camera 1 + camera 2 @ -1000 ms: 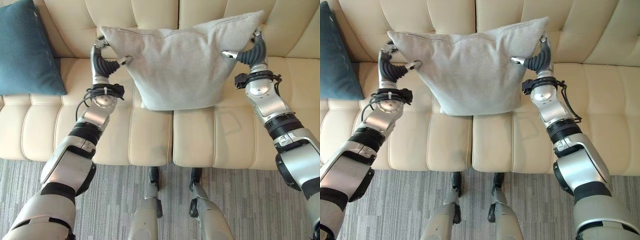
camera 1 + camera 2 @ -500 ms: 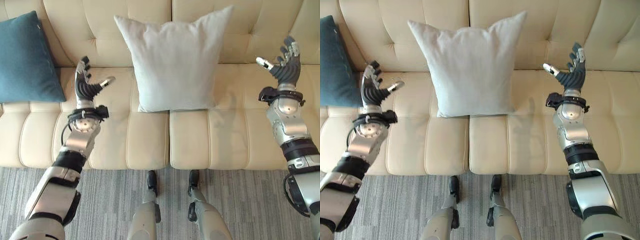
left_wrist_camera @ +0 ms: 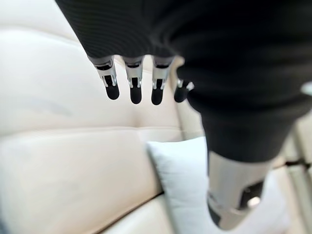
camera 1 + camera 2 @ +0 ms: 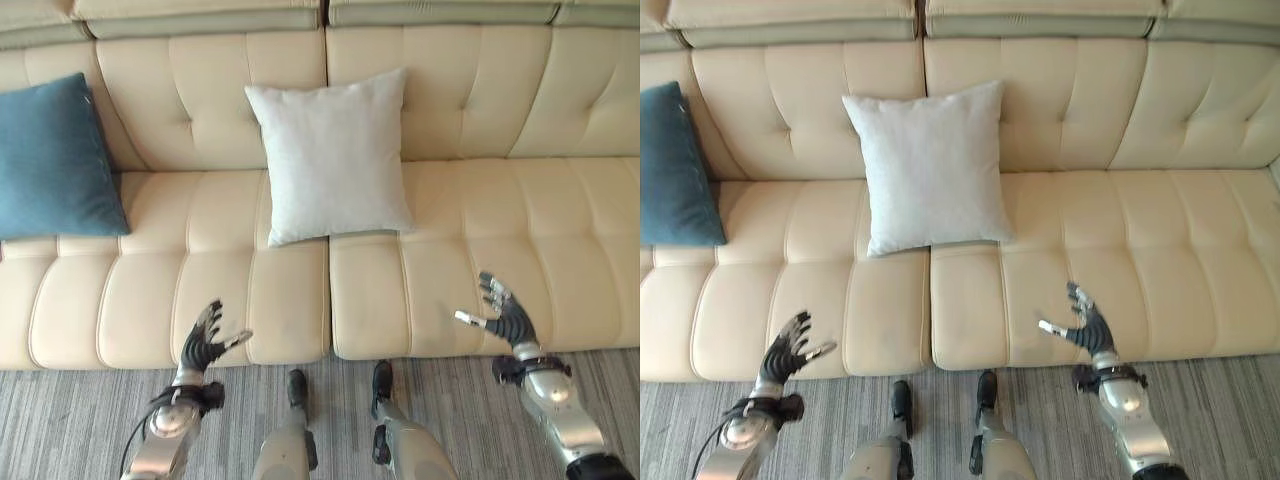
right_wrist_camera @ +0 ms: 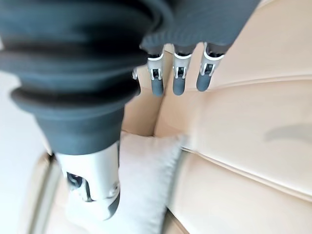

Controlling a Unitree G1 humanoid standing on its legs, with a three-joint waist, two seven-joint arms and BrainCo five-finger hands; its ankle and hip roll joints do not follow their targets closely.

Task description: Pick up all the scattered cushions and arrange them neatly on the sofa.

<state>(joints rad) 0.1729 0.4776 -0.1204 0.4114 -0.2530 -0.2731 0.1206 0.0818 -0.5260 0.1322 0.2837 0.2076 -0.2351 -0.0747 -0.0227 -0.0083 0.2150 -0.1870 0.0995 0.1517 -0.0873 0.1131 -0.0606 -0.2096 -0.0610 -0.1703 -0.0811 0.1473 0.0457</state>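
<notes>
A light grey cushion (image 4: 328, 155) stands upright against the backrest of the cream sofa (image 4: 470, 240), near its middle. A blue cushion (image 4: 55, 158) leans against the backrest at the far left. My left hand (image 4: 204, 342) is low, by the front edge of the seat, fingers spread and holding nothing. My right hand (image 4: 506, 317) hovers over the seat's front edge on the right, also open with nothing in it. In the left wrist view the grey cushion (image 3: 183, 180) lies past my straight fingers (image 3: 132, 82); the right wrist view shows the same cushion (image 5: 144, 180).
Grey striped carpet (image 4: 80, 420) runs in front of the sofa. The right half of the seat (image 4: 540, 220) holds part of the grey cushion.
Both hands have dropped back from the grey cushion's sides to the seat's front edge. The camera has pulled back, so more of the sofa shows. The cushion stays upright where it was released.
</notes>
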